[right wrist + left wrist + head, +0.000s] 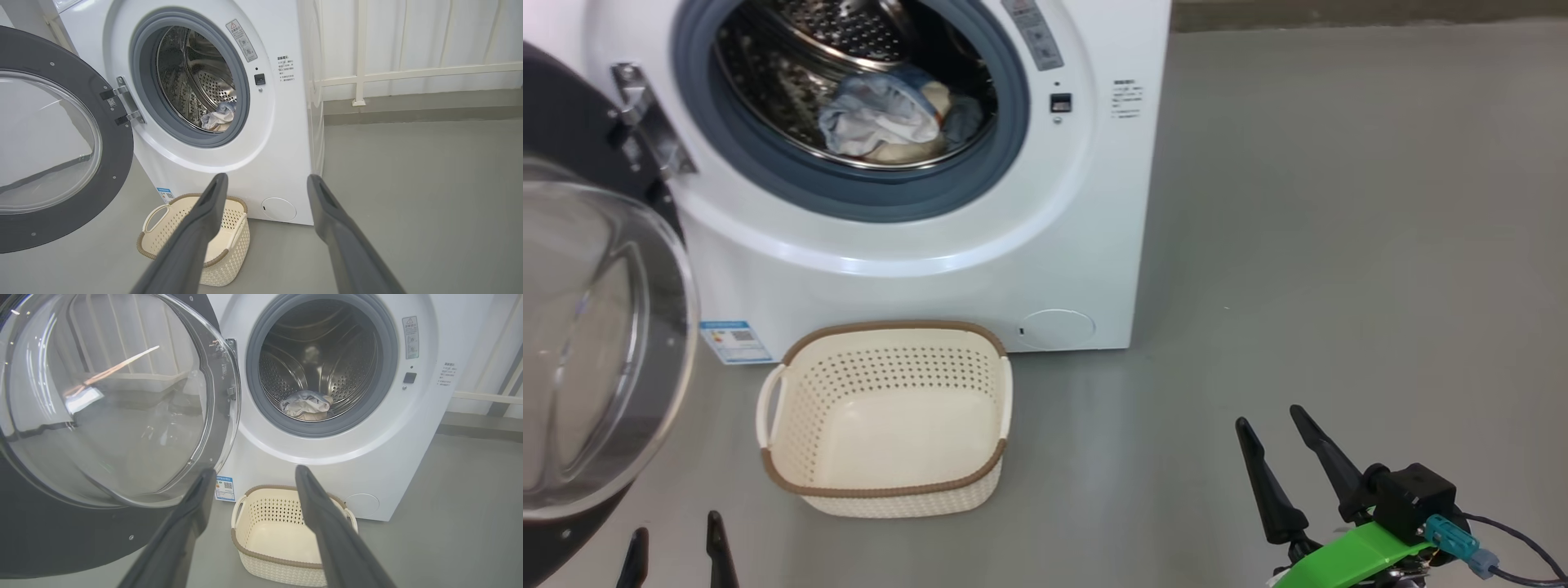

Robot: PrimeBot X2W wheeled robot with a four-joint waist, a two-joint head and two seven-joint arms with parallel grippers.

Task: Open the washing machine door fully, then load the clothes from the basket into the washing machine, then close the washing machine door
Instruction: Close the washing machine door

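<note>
My left gripper (676,531) near left and right gripper (1267,418) near right: both spread wide, holding nothing. Washing machine door (596,343) swung open, far left. Clothes (882,122) in the washing machine (915,278) drum (792,90). Basket (890,328) on floor (1339,245), just in front.

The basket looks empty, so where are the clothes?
In the head view, the clothes lie in the drum of the washing machine, above the basket.

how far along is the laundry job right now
Done: the washing machine door stands wide open, the basket is empty, and the clothes lie inside the washing machine. In hand: nothing; the left gripper and right gripper are both open and empty. Left: shutting the door.
</note>
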